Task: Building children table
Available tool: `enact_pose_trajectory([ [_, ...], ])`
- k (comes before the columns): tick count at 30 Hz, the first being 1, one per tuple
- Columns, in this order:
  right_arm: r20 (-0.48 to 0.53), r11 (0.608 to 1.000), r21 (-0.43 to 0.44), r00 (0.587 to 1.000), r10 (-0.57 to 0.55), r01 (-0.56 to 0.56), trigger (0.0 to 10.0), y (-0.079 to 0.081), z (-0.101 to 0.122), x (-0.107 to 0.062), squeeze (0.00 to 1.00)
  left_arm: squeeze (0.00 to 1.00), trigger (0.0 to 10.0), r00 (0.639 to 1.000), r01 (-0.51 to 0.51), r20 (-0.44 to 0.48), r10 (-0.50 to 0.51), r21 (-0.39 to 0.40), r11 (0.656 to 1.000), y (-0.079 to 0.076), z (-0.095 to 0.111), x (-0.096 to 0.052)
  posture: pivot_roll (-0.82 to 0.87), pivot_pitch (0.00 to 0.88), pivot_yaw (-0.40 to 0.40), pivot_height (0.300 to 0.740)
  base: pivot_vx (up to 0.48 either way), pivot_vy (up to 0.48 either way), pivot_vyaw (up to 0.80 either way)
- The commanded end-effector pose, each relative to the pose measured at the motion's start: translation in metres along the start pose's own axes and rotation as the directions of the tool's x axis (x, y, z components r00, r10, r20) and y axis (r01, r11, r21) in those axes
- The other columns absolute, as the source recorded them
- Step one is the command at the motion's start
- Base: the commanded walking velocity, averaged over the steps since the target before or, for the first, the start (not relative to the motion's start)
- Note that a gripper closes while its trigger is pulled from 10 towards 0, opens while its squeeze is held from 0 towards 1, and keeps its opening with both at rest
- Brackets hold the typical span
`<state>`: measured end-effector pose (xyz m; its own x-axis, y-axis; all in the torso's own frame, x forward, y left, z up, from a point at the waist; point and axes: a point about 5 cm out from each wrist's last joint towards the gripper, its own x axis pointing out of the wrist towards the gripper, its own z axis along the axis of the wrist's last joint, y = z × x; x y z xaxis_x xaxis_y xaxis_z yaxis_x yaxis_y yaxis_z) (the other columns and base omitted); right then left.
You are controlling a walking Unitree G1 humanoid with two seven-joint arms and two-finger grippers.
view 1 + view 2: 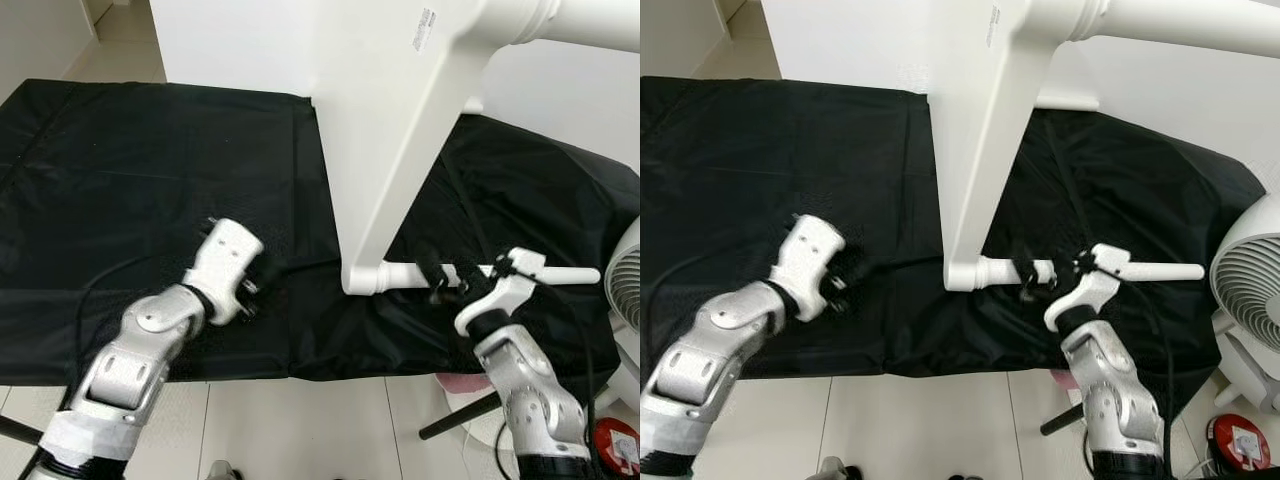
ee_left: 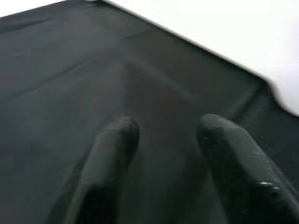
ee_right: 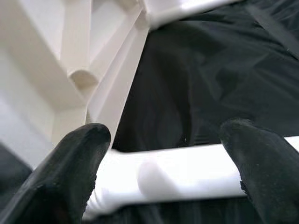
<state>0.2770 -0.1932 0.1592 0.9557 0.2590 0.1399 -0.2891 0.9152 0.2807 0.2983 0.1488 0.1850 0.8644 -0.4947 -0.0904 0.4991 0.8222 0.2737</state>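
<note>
Table leg, white, lies across black cloth, joined to the tipped white table panel. Right hand is over it, fingers apart. Left hand, fingers apart, moves over the cloth near the panel.

White tabletop on edge on black cloth – round leg jutting sideways from lower corner.

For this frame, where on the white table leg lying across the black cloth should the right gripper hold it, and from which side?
Grip the white table leg on its smooth round shaft, near the end that meets the tabletop's corner but clear of the ribbed section. Come from above, jaws straddling it crosswise: it lies level over the black cloth, so both sides are free. The right gripper sits there, open above it.
</note>
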Motion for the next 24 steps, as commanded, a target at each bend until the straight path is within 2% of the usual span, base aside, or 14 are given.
enact_pose_trajectory([
  [1,-0.002,0.996,-0.043,0.997,0.075,-0.075,10.0,0.007,0.005,0.000,1.00,1.00,10.0,1.000,-0.016,-0.015,0.016,-0.031,0.999,0.002,-0.003,0.001,0.09,0.092,-0.081,0.740,0.000,0.000,0.00],
  [2,-0.002,0.996,-0.043,0.997,0.075,-0.075,10.0,0.007,0.005,0.000,1.00,1.00,10.0,1.000,-0.016,-0.015,0.016,-0.031,0.999,0.002,-0.003,0.001,0.09,0.092,-0.081,0.740,0.000,0.000,0.00],
  [5,-0.029,0.977,-0.130,0.986,0.165,-0.167,10.0,0.014,0.007,0.004,1.00,1.00,10.0,0.999,-0.053,-0.002,0.053,-0.010,0.999,0.009,0.000,0.002,0.09,0.095,-0.078,0.740,0.000,0.000,0.00],
  [9,-0.036,0.965,-0.160,0.978,0.204,-0.207,10.0,0.022,0.005,0.009,1.00,1.00,10.0,0.996,-0.088,0.004,0.088,0.001,0.996,0.011,0.002,0.004,0.09,0.093,-0.077,0.740,0.000,0.000,0.00],
  [10,-0.043,0.959,-0.170,0.974,0.223,-0.228,10.0,0.026,0.003,0.011,0.72,1.00,10.0,0.995,-0.097,0.016,0.096,0.002,0.995,0.010,0.005,0.006,0.09,0.093,-0.078,0.740,0.000,0.000,0.00],
  [11,-0.043,0.959,-0.170,0.974,0.223,-0.228,10.0,0.026,0.003,0.011,0.72,1.00,10.0,0.995,-0.097,0.016,0.096,0.002,0.995,0.010,0.005,0.006,0.09,0.093,-0.078,0.740,0.000,0.000,0.00],
  [12,-0.044,0.954,-0.185,0.972,0.230,-0.235,10.0,0.027,0.002,0.012,0.00,0.84,10.0,0.994,-0.103,0.023,0.103,-0.006,0.995,0.009,0.006,0.007,0.09,0.091,-0.079,0.740,0.000,0.000,0.00],
  [13,-0.043,0.951,-0.202,0.972,0.231,-0.235,10.0,0.028,0.002,0.014,0.00,0.74,10.0,0.994,-0.104,0.028,0.105,-0.018,0.994,0.007,0.007,0.009,0.09,0.091,-0.079,0.740,0.000,0.000,0.00],
  [14,-0.042,0.948,-0.214,0.972,0.232,-0.235,10.0,0.029,0.001,0.014,0.00,0.74,10.0,0.994,-0.106,0.032,0.107,-0.029,0.994,0.005,0.008,0.009,0.09,0.091,-0.079,0.740,0.000,0.000,0.00],
  [15,-0.044,0.943,-0.222,0.969,0.243,-0.247,10.0,0.033,0.000,0.016,0.00,0.00,10.0,0.994,-0.099,0.035,0.100,-0.033,0.995,0.001,0.008,0.011,0.09,0.092,-0.084,0.740,0.000,0.000,0.00],
  [19,-0.046,0.935,-0.230,0.963,0.267,-0.270,10.0,0.049,-0.004,0.026,0.00,0.00,10.0,0.995,-0.081,0.049,0.082,-0.023,0.996,-0.009,0.011,0.015,0.09,0.090,-0.091,0.740,0.000,0.000,0.00],
  [24,-0.044,0.929,-0.253,0.962,0.269,-0.272,10.0,0.057,-0.008,0.031,0.00,0.00,10.0,0.996,-0.076,0.055,0.077,-0.018,0.997,-0.012,0.012,0.017,0.10,0.090,-0.093,0.740,0.000,0.000,0.00],
])
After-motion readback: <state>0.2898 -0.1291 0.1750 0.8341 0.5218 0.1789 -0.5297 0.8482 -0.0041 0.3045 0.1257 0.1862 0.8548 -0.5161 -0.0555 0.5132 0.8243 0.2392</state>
